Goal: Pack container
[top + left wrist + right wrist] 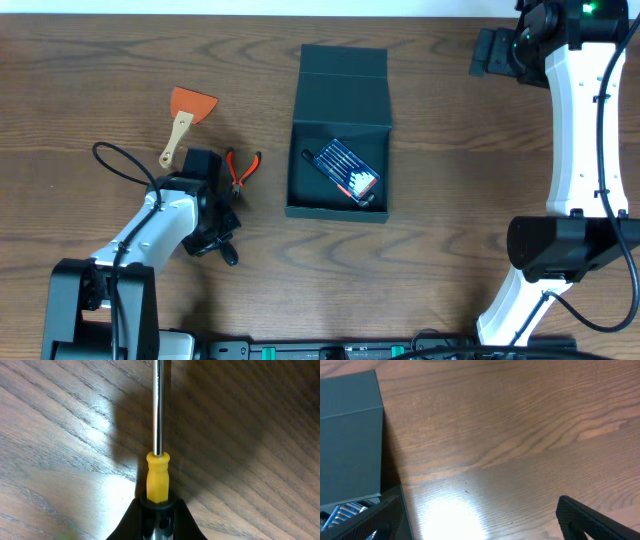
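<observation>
On the table (430,230), dead centre, container: the dark box (335,211) sits with its flap lid folded back toward the far edge, so it's wide open for loading.
Right arm: parked way over on its own side, well apart from the tools. Right gripper (479,502) has its fingers spread wide over bare wood with nothing between them, and a corner of the box shows at the edge of its wrist view.
Left arm: down at the near left, close to the loose tools.
Left gripper (159,510): closed tight on a screwdriver (158,477), pinching it at the yellow collar with the steel shaft pointing away along the wood.
Drill-bit case (347,168): blue, already lying inside the box, toward its near right corner.
Scraper (188,112): orange blade, wooden handle, out on the table left of the box.
Pliers (241,168): red-orange grips, just beside the left wrist, not packed.
Step, I reckon: grab is made on the screwdriver, lift not started.
Next move: probably raise it clear, swing right over the box's left wall, and drop it in the free space beside the case. Watch the long shaft doesn't clip the rim.
</observation>
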